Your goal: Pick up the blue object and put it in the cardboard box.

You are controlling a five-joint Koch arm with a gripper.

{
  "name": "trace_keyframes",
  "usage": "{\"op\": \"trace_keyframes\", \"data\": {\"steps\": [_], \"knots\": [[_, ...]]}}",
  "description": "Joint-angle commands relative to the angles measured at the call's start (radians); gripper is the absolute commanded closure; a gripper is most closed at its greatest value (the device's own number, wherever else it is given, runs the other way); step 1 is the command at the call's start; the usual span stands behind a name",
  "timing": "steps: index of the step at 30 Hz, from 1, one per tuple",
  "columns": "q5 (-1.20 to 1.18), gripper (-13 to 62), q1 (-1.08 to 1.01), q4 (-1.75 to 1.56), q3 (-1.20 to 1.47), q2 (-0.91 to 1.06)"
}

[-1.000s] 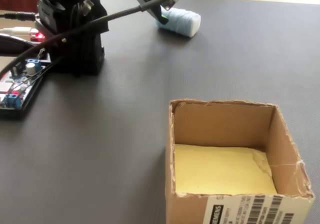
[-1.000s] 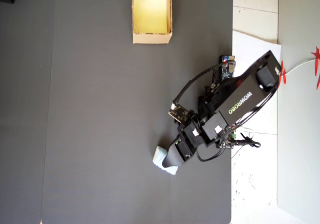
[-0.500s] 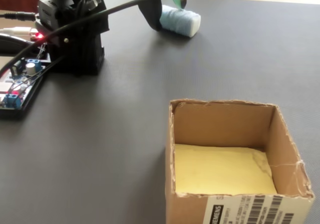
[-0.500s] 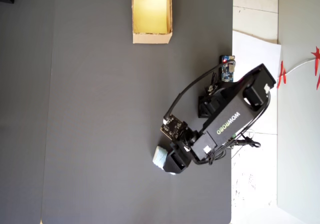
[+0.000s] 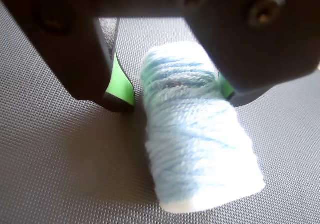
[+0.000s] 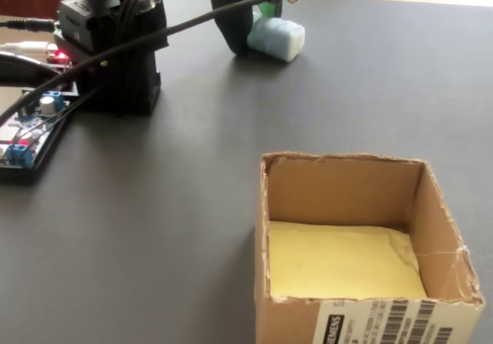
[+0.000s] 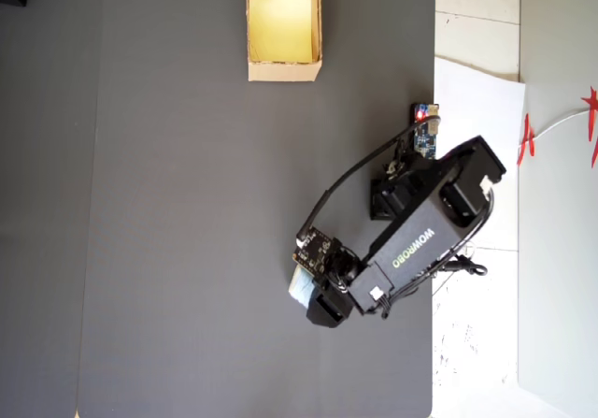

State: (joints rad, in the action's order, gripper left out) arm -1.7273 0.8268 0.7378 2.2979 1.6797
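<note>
The blue object point(image 5: 192, 129) is a pale blue yarn-like roll lying on the dark mat, seen close up in the wrist view. My gripper point(image 5: 172, 91) stands open astride its far end. The left green pad point(image 5: 120, 86) is apart from it with mat showing between; the right green pad point(image 5: 225, 88) sits against its side. In the fixed view the blue object point(image 6: 277, 38) lies at the back under the gripper point(image 6: 260, 17). The cardboard box point(image 6: 343, 161) stands empty at the front right. From overhead, the cardboard box point(image 7: 283, 67) is at the top and the blue object point(image 7: 300, 287) peeks out left of the arm.
The arm's black base point(image 6: 115, 48) and a circuit board with wires point(image 6: 31, 128) stand at the left of the fixed view. The dark mat point(image 7: 187, 203) ends at its right edge beside white paper point(image 7: 476, 100) in the overhead view.
</note>
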Motion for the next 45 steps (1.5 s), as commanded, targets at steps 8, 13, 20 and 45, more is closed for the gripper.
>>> {"op": "trace_keyframes", "data": {"steps": [8,13,20,45], "knots": [[-0.069,58.7,-0.017,-0.377,0.063,0.038],[-0.067,58.7,-0.038,-0.413,0.069,0.064],[-0.017,58.6,-0.147,-0.552,0.137,0.209],[0.146,58.5,-0.726,-0.833,0.319,0.555]]}}
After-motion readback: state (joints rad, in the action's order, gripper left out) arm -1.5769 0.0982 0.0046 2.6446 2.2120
